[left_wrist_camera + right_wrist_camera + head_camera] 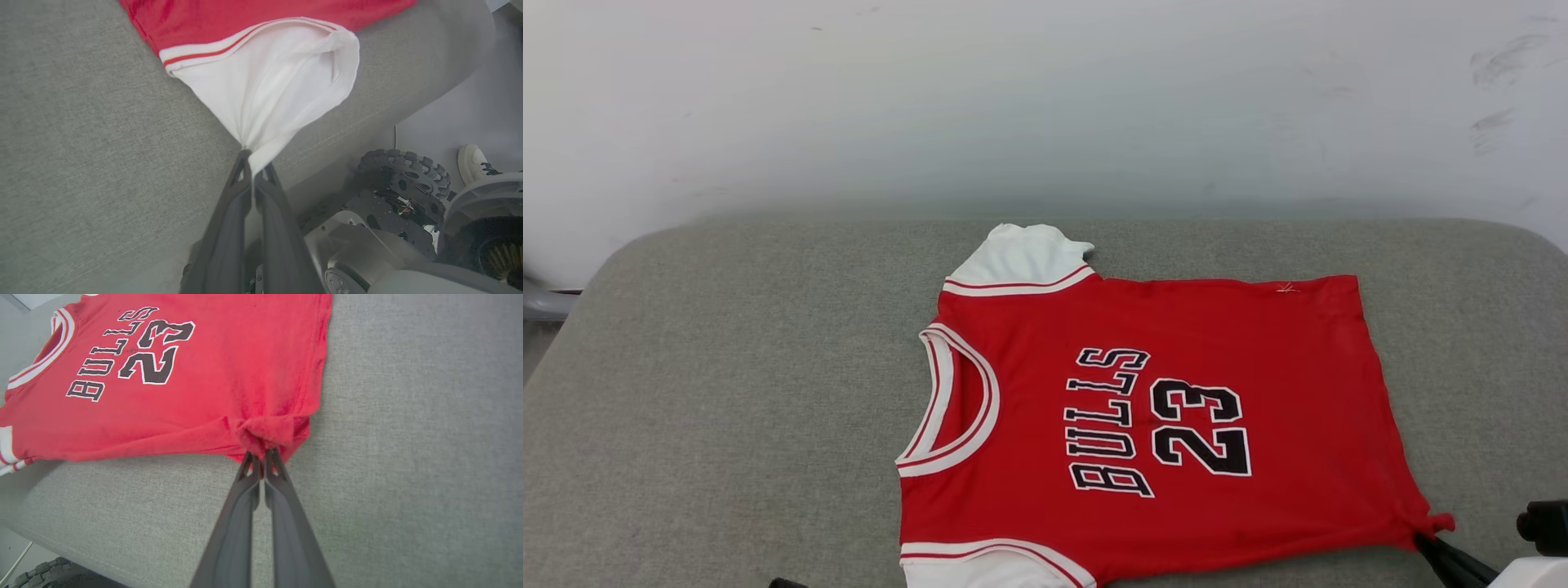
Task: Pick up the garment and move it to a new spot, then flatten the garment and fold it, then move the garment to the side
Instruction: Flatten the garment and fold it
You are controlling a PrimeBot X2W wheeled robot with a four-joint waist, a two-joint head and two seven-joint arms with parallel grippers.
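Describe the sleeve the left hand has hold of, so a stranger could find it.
On the grey cushion lies a red jersey. Its white sleeve at the near edge is the one, drawn to a point in the shut left hand; the far sleeve lies loose.

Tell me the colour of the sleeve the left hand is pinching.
The sleeve is white, with red-striped trim; clearest in the left wrist view.

Head camera looking forward and down from high between the two arms, left wrist camera riding close behind the left gripper (253, 163), facing the sleeve (265, 90) at its tips, right wrist camera riding close behind its own claw, facing the hem (269, 433), all three sharing the garment (1176, 425).
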